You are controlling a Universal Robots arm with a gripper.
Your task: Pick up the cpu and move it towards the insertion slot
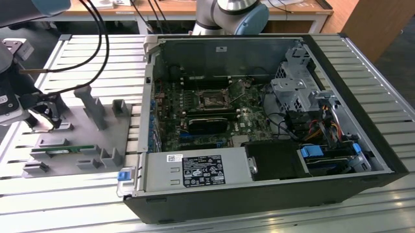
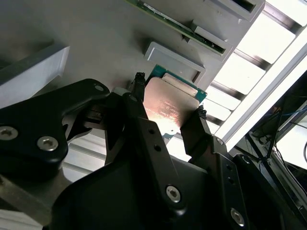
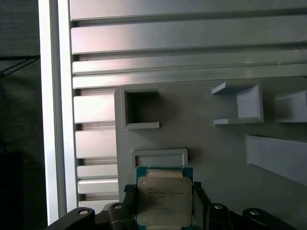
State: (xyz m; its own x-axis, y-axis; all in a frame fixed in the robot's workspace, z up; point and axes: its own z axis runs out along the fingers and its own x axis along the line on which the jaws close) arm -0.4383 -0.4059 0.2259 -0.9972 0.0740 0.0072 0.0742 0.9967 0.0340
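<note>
Silvery cpu (image 3: 164, 207) | claw (image 3: 163, 189) clamped on its two edges (opposite sides) | grey fixture (image 3: 216, 158) beneath

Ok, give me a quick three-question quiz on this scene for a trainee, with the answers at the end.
1. True or false: the cpu already sits in the insertion slot.
2. The gripper has its fingers: A) at two opposite edges of the cpu B) well clear above the cpu C) on the insertion slot.
3. Fill in: in the exterior view, the grey fixture tray lies on that view's ____ of the computer case.
Key: 1 false; 2 A; 3 left.
</note>
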